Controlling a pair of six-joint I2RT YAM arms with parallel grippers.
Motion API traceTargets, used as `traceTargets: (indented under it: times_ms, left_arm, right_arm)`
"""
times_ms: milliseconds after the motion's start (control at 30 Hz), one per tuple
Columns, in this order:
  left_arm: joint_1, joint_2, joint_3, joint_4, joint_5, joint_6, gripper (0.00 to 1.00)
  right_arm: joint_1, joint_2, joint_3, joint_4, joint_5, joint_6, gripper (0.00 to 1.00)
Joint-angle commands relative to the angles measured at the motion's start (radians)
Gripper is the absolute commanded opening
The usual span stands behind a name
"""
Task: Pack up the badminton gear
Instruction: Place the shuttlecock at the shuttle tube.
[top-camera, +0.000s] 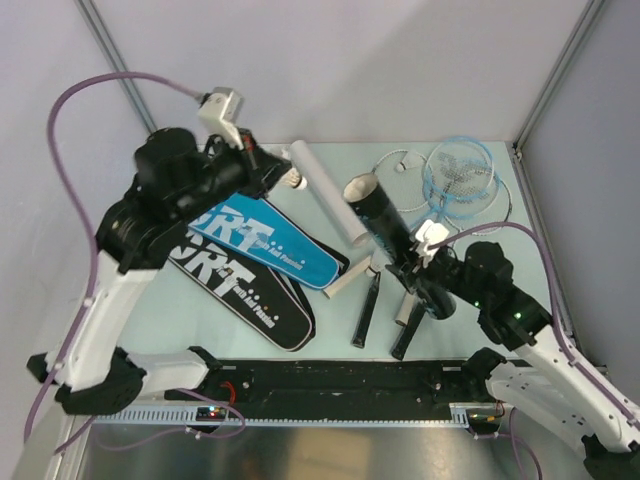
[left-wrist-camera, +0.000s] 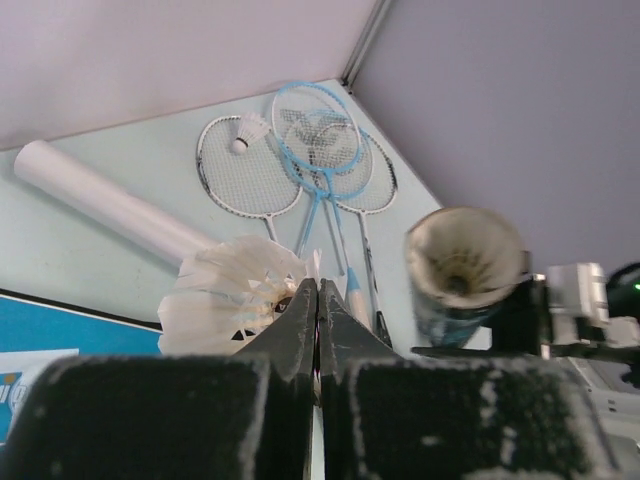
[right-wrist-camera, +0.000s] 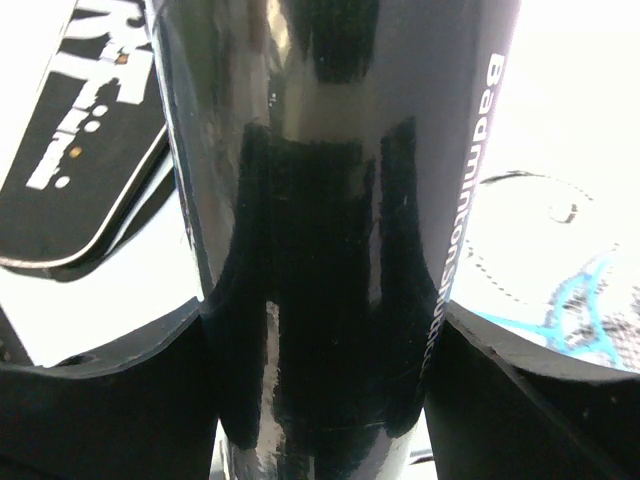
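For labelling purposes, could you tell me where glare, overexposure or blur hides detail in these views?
Right wrist: table blown out white, black tube mirrors reflections. Left wrist: left end effector close and soft, shuttlecock clear. Top external: evenly lit.

Three rackets (left-wrist-camera: 315, 135), two shuttlecocks (left-wrist-camera: 225, 290), two tubes (left-wrist-camera: 100, 195), two bags (top-camera: 265, 240).

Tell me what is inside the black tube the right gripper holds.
The black tube shows, through its open mouth, only its pale inner wall, with nothing sitting near the rim. The deep end is dark, so anything there is hidden.
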Motion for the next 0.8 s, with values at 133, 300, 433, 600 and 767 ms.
traceTargets:
  times_ms: [133, 300, 433, 600, 767]
  left_arm:
    - [0.004, -0.160, -0.125, 0.065, 0.087, -0.033, 0.00]
    - [0.005, -0.231, -0.230, 0.083, 0.148, -0.065, 0.00]
    - [0.005, -0.292, -0.304, 0.102, 0.126, -0.097, 0.00]
    - [0.004, -0.332, -0.355, 0.130, 0.132, -0.146, 0.00]
    - [0.002, -0.363, -0.388, 0.157, 0.139, -0.180, 0.00]
  right_arm:
    - [0.236, 0.134, 0.006, 0.131, -0.018, -0.192, 0.33]
    - [0.365, 0.239, 0.009, 0.240, 0.153, -0.214, 0.31]
    - [0.382, 0.252, 0.009, 0.253, 0.187, -0.188, 0.31]
    - [0.378, 0.238, 0.009, 0.211, 0.163, -0.197, 0.31]
    - [0.376, 0.244, 0.008, 0.195, 0.167, -0.180, 0.31]
